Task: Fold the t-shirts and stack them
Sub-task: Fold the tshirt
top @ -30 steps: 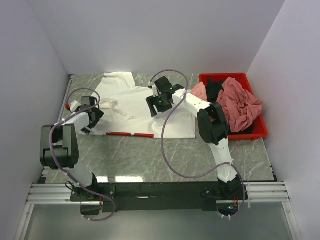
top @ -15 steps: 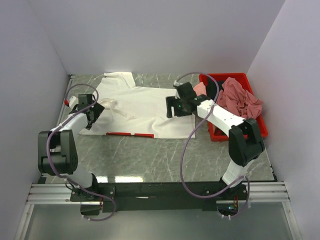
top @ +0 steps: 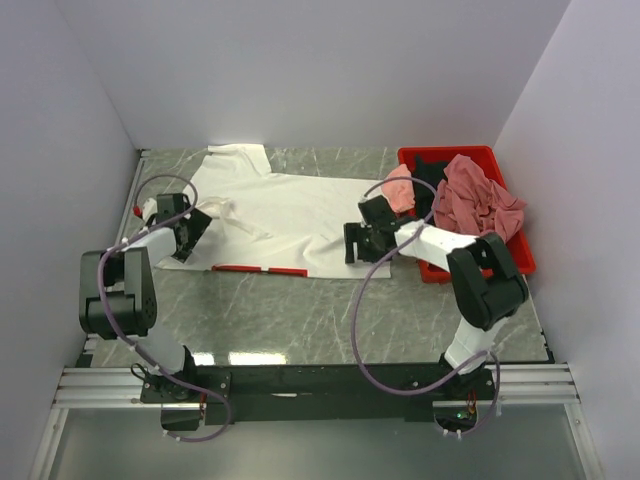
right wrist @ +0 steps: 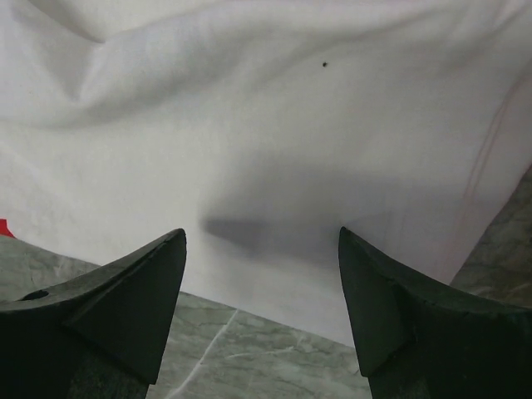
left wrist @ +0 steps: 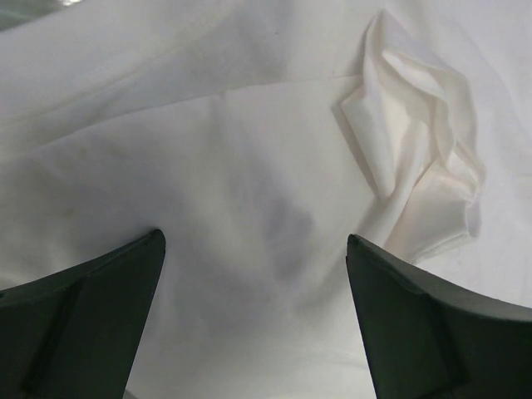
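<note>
A large white t-shirt (top: 285, 210) lies spread out on the marble table, with a red strip of print (top: 260, 269) showing at its near edge. My left gripper (top: 190, 232) is open and low over the shirt's left side; in the left wrist view (left wrist: 253, 241) only white cloth lies between its fingers, with a bunched fold (left wrist: 424, 166) to the right. My right gripper (top: 362, 243) is open over the shirt's near right hem; in the right wrist view (right wrist: 262, 233) the hem and bare marble lie between its fingers. Neither gripper holds anything.
A red plastic bin (top: 480, 272) stands at the right and holds a light pink tee (top: 398, 188), a dusty rose tee (top: 480, 205) and a black one (top: 430, 175). White walls close in the left, back and right. Marble (top: 300, 310) lies bare in front of the shirt.
My right gripper has moved from over the shirt's middle to the right and then nearer, down to the right hem. My left gripper has shifted slightly at the left sleeve.
</note>
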